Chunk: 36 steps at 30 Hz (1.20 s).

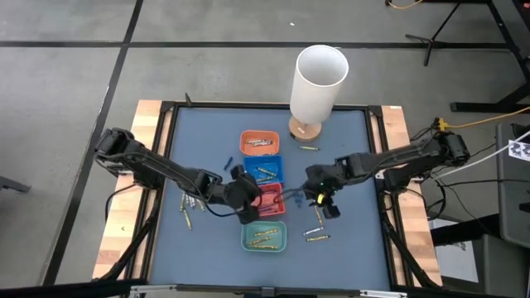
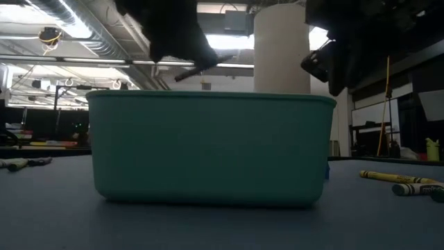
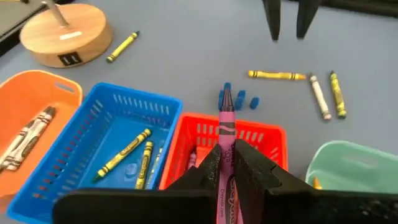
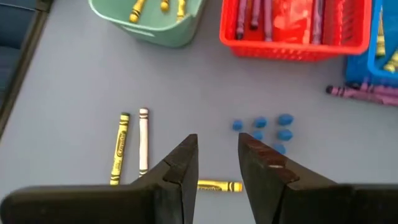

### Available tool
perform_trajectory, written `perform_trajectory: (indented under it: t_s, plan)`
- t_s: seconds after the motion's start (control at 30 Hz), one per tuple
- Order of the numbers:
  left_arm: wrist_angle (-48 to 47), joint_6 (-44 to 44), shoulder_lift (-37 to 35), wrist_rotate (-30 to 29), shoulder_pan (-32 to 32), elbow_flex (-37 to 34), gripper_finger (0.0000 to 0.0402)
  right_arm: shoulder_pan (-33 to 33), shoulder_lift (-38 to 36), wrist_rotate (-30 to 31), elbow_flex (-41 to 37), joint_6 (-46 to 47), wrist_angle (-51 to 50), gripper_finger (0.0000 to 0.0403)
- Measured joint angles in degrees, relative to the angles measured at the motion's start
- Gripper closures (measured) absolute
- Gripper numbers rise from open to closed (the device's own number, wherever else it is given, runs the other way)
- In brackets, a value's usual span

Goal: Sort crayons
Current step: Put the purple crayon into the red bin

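Four small trays stand in a row: orange, blue, red and green. My left gripper hovers over the red tray, shut on a magenta crayon. My right gripper is open and empty. It hangs above the mat right of the red tray, over a yellow crayon, a white crayon and another yellow crayon. Magenta crayons lie in the red tray, yellow ones in the blue and green trays. My left gripper pinches the magenta crayon between its two fingers, on the wrapped shaft. The crayon lies along the fingers, and its pointed end sticks out past the fingertips. It is lifted clear above the red tray, slightly tilted in the low view.
A tall white cylinder on a wooden base stands at the far side, with a yellow crayon near it. Loose crayons lie left of the trays and right of the green tray. Small blue bits lie by the red tray.
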Motion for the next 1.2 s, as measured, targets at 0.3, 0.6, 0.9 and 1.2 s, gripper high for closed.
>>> perform_trajectory:
  t_s: [0.3, 0.6, 0.9, 1.2]
  plan:
    - [5.02, 5.57, 5.8, 0.43, 0.04, 0.0, 0.0381, 5.35, 0.0, 8.0, 0.0, 7.46, -6.8, 0.029]
    - [5.6, 5.98, 8.12, 0.45, 0.04, 0.0, 0.0381, 11.14, 0.0, 10.86, -3.7, 12.04, -7.83, 0.029]
    - [5.49, 6.0, 8.12, 1.65, 0.04, 0.0, 0.0381, 17.72, 0.0, 10.64, -6.37, 17.18, -0.78, 0.029]
    - [5.28, 6.0, 8.12, 4.2, 0.04, 0.0, 0.038, 21.8, 0.17, 11.02, -7.96, 17.26, 7.77, 0.029]
